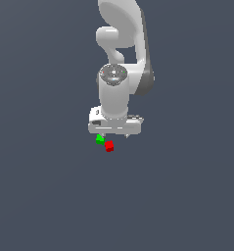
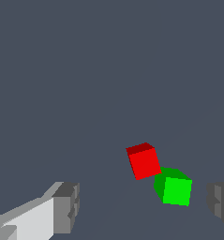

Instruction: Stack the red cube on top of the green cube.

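Bright red and bright green mark the only two small things on the flat dark grey-blue bench. The tiny plain red cube sits just beside the tiny plain green cube, corner to corner; whether they touch cannot be told. Both rest on the bench, neither stacked on the other. The white robot arm hangs over the green cube, its jaws spread wide and holding nothing. In the wrist view, one grey fingertip shows well apart from the green cube and the other near it. Both cubes lie ahead of the fingertips, not between them.
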`<control>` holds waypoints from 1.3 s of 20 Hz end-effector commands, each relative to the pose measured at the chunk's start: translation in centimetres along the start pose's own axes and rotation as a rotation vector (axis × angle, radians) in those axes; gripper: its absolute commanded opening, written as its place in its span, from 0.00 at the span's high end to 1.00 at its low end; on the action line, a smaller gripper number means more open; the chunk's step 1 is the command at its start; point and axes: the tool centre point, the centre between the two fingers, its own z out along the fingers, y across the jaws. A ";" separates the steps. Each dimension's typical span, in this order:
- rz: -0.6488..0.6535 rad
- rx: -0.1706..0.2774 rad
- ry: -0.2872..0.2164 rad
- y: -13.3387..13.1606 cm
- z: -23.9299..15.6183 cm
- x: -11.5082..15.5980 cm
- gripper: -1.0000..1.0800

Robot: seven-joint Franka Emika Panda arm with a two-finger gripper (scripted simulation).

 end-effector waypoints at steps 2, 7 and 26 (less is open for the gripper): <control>-0.001 0.000 0.000 0.0 0.0 0.0 0.04; -0.022 0.000 0.001 0.2 0.6 -0.2 0.04; -0.266 -0.002 0.018 2.9 7.9 -2.1 0.04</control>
